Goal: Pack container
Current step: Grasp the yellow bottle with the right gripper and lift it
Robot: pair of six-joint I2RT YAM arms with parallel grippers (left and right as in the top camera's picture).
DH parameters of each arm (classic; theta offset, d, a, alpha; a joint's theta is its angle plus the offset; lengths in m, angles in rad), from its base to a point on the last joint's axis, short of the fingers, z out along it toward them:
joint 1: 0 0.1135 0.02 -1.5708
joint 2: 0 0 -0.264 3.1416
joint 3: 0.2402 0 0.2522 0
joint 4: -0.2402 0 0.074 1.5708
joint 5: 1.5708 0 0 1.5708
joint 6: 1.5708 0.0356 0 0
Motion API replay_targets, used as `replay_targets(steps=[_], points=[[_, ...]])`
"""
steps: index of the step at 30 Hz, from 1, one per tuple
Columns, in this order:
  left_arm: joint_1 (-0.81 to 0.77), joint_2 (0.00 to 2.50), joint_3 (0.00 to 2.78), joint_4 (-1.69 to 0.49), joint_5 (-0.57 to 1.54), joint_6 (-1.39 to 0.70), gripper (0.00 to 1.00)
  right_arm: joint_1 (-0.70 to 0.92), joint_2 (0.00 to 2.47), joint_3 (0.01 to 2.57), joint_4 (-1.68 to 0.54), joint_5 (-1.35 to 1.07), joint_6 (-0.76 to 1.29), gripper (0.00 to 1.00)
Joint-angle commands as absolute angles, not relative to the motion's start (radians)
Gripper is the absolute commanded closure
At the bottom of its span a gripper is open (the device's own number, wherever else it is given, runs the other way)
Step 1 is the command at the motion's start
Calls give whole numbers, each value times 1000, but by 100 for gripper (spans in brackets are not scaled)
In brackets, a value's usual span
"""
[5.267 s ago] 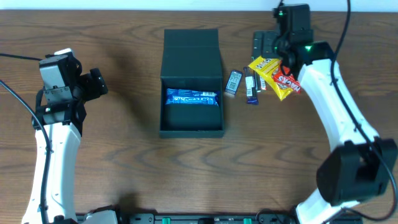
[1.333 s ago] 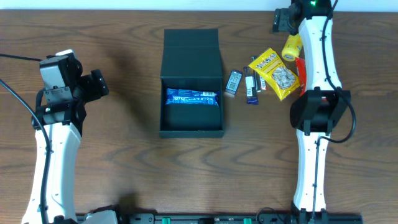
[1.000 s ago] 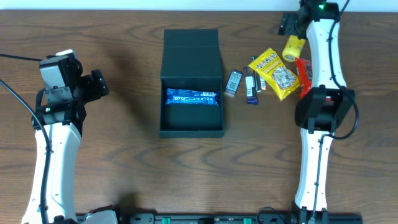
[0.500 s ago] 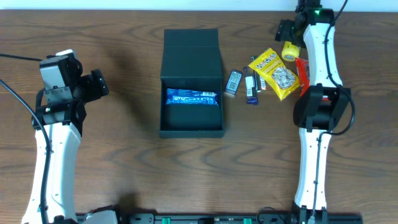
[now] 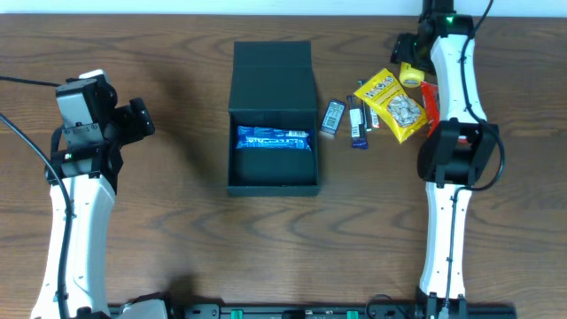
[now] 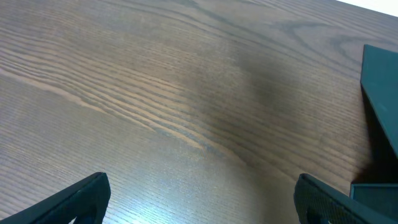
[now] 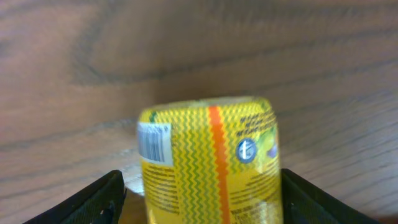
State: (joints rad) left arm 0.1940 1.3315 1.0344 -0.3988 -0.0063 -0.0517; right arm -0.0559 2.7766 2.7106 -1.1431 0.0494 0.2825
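Fingers [image 6: 81,200] of the left gripper [image 6: 200,190] stand wide apart over the brown wooden bench [image 6: 155,93], holding nothing. Fingers [image 7: 102,199] of the right gripper [image 7: 199,202] are also spread wide, one on each side of a small yellow zigzag-printed cylinder [image 7: 208,155]. A gap shows at one finger; contact at the other cannot be told.

Label detail, right wrist view only: an orange stripe, a white barcode panel and a round blue badge bearing a white "t". Other print is too blurred to read.

Only the overhead view shows the whole matte dark teal square cardboard container with a hinged flap lid [image 5: 273,187]. It sits between the two arms with the lid folded back. A blue bar with white lettering [image 5: 273,139], unreadable, lies across its floor. Beside the container, toward the right arm, lie a small silver-blue sachet [image 5: 333,116], a dark narrow bar [image 5: 358,124] and a large yellow bag [image 5: 394,105]; their writing is illegible. The left wrist view catches only the container's corner.
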Motion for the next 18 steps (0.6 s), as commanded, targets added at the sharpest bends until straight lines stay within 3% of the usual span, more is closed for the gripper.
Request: replay_targets(steps=[1, 5, 18], points=[[198, 1334, 1060, -395, -7, -52, 5, -47, 2800, 2688, -1148, 36, 299, 22], [198, 1334, 1060, -395, -7, -52, 5, -38, 2800, 2688, -1140, 36, 299, 24], [198, 1334, 1060, -395, -7, -52, 4, -30, 2800, 2688, -1140, 27, 299, 49]])
